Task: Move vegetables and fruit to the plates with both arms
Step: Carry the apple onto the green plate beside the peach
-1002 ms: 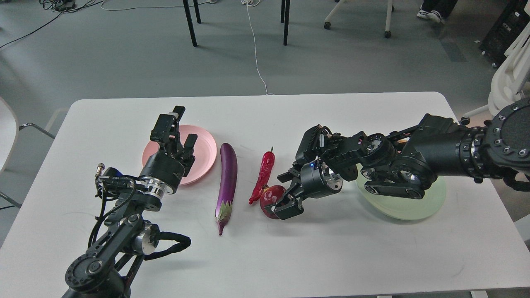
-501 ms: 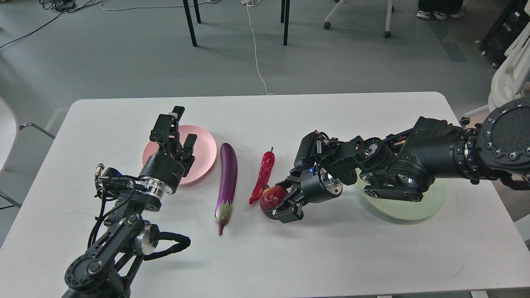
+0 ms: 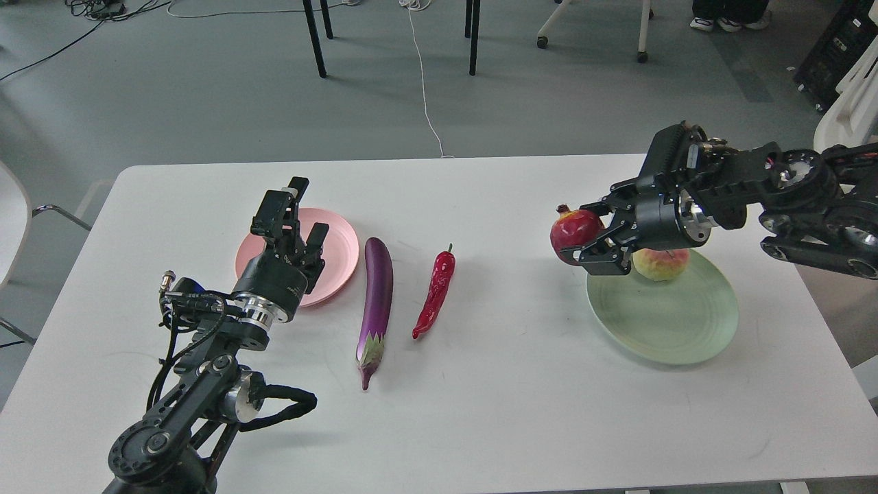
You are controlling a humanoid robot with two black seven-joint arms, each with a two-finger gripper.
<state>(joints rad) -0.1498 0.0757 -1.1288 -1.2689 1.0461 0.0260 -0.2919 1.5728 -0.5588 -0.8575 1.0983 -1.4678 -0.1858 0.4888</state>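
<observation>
My right gripper is shut on the dark red pomegranate and holds it in the air just left of the pale green plate. The yellow-pink peach sits on the far part of that plate. The purple eggplant and the red chili pepper lie side by side on the table's middle. My left gripper is open and empty over the pink plate, which holds nothing that I can see.
The white table has its front edge near me. Chair and table legs and a white cable are on the grey floor beyond the far edge. A white chair stands at the right.
My right gripper closed on the pomegranate beside the chili, lifted it and carried it up and right to the green plate's left edge, uncovering the peach. The left arm barely moved.
</observation>
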